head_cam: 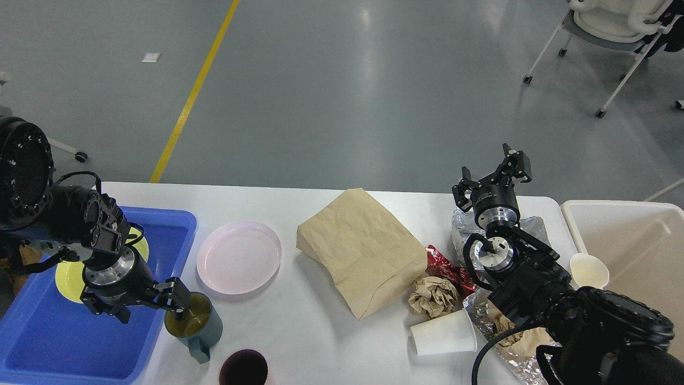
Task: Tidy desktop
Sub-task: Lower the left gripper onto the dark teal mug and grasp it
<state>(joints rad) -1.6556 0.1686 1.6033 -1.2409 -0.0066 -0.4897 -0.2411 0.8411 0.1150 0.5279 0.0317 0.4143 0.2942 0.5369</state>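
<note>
The desktop (299,342) fills the lower frame, mostly uncleared. Only a yellow plate (67,275) lies in the blue tray (48,342) at lower left. The left gripper (141,305), fingers spread, hovers at the teal mug (195,323). The right gripper (494,182), also spread, is empty. Pink plate (239,256), brown paper bag (363,248), white paper cup (443,332) and foil wrappers (494,321) remain.

Bright even overhead light, soft glare streaks on the glossy grey floor (374,80), faint shadows, sharp focus throughout
</note>
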